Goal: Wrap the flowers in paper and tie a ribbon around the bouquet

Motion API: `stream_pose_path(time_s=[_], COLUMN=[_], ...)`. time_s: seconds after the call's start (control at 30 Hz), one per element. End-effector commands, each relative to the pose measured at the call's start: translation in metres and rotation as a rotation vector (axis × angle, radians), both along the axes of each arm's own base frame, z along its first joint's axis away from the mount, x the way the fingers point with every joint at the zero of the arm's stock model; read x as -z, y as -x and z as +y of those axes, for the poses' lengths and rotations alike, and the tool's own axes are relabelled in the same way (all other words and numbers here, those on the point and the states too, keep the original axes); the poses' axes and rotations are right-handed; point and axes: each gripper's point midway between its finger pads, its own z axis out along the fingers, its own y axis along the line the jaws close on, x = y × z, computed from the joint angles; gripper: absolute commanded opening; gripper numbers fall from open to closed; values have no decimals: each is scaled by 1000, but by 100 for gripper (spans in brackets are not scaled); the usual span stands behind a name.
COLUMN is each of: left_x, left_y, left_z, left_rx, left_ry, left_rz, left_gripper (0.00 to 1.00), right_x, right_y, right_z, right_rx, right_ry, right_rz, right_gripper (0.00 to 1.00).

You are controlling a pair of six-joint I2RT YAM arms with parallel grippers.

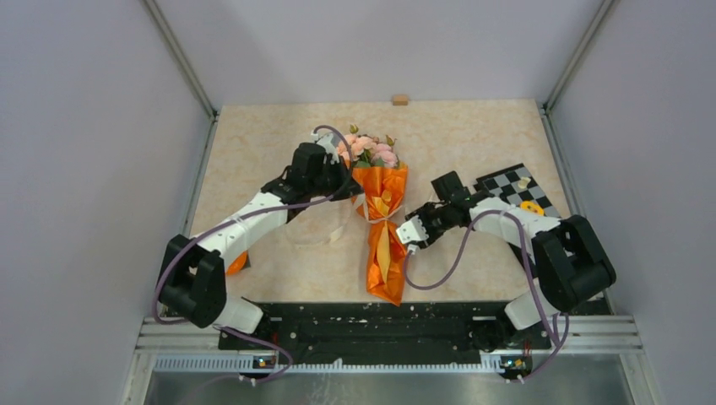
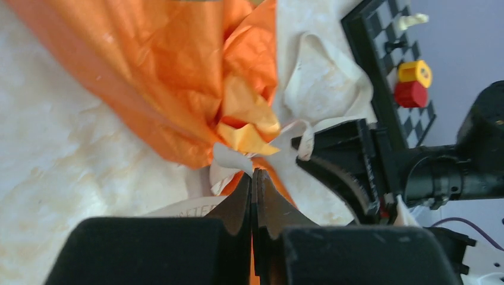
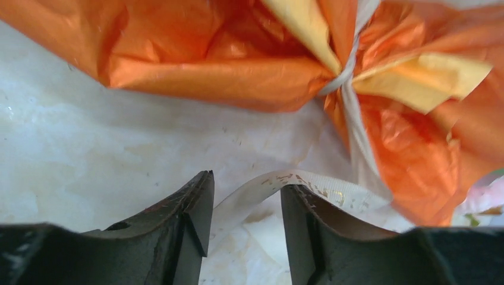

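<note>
Right hand released, ribbon slack inside it; left hand clenched, probably pinching ribbon to hold bouquet knot tight.

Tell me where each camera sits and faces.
Top external: above and behind the bases, looking down on the table; both arms, left hand and right hand flanking the bouquet.
Left wrist: on the left arm, facing the bouquet past its shut hand.
Right wrist: on the right arm, facing the bouquet over its open hand.
Both wrists share the ribbon cinching the paper.
</note>
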Motion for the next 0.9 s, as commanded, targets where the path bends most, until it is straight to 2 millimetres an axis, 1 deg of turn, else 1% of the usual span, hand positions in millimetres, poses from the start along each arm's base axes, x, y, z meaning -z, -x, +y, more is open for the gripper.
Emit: stream_pose_path(time_s=[0.0,0.03,0.07,0.1,0.17,0.2,0.27,0.3,0.37,0.43,0.47,0.5,0.57,0.63,0.77,0.87], left_x=[-48,-48,-47,-43,-38,-36,-32,-30,-28,-26,-25,-25,-25,-27,-32,-34], left_y=[-16,-17,-16,-13,-10,-8,-6,-4,-1,1,1,1,1,7,11,11], left_z=[-28,-29,-31,-31,-33,-32,-29,-26,-22,-17,-14,-12,-14,-22,-33,-36], left_rx=[104,114,131,148,169,173,165,156,135,113,95,83,85,141,193,200], left_ry=[130,128,120,106,90,80,59,48,33,17,5,-1,5,35,81,92], left_rz=[-178,-175,-164,-141,-118,-102,-76,-60,-31,0,11,18,26,52,88,113], left_gripper=[0,0,0,0,0,0,0,0,0,0,0,0,0,0,0,0], right_x=[-28,-32,-38,-51,-76,-87,-110,-120,-132,-133,-133,-136,-132,-126,-102,-70], right_y=[17,16,10,-4,-37,-55,-81,-89,-92,-89,-92,-101,-112,-121,-134,-138], right_z=[25,27,29,32,33,26,16,13,4,-4,-7,-11,-19,-29,-47,-56], right_rx=[-111,-114,-112,-93,15,72,180,227,285,329,377,442,529,593,699,763], right_ry=[-29,-29,-28,-35,-43,-4,35,43,60,81,65,25,-43,-93,-130,-110], right_rz=[17,12,-14,-71,-181,-243,-302,-299,-243,-184,-172,-178,-172,-164,-64,75], right_gripper=[51,53,54,56,61,63,64,65,68,69,69,69,69,69,69,69])
